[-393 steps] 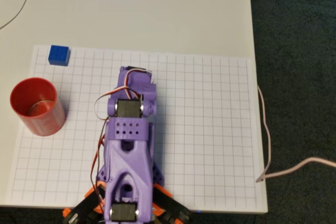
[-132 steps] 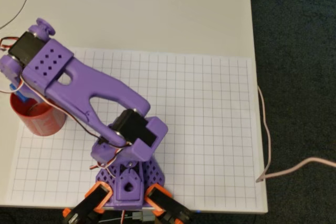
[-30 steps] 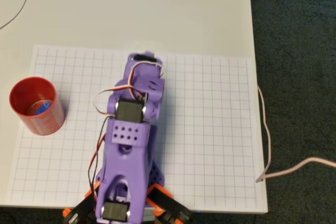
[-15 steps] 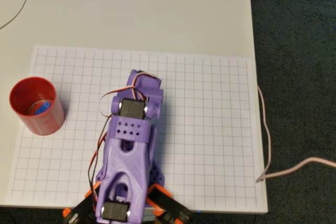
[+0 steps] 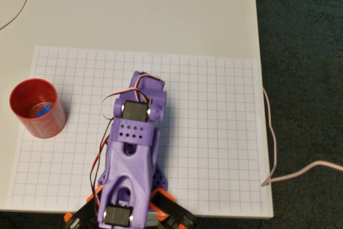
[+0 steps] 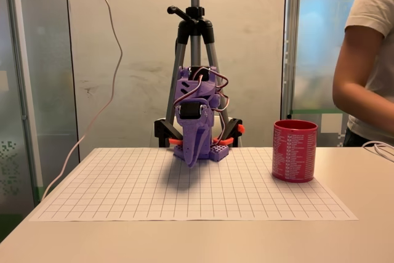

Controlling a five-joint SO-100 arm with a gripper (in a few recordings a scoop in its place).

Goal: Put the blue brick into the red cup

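The red cup (image 5: pixel 49 124) stands upright at the left edge of the grid sheet; in the fixed view the red cup (image 6: pixel 294 151) is on the right. The blue brick (image 5: pixel 44 109) lies inside it on the bottom, tilted. The purple arm (image 5: pixel 134 148) is folded back over its base at the sheet's near edge, well apart from the cup. In the fixed view my gripper (image 6: pixel 192 161) points down just above the sheet, its fingers together and nothing between them.
The white grid sheet (image 5: pixel 214 132) covers most of the table. A pale cable (image 5: pixel 270 132) runs along the table's right edge. Behind the arm stands a tripod (image 6: pixel 195 29). A person (image 6: pixel 369 60) stands at the right, behind the cup.
The brick lay on the sheet's far left corner at first; it now lies in the cup. Over the last second the arm has moved only slightly and stopped.
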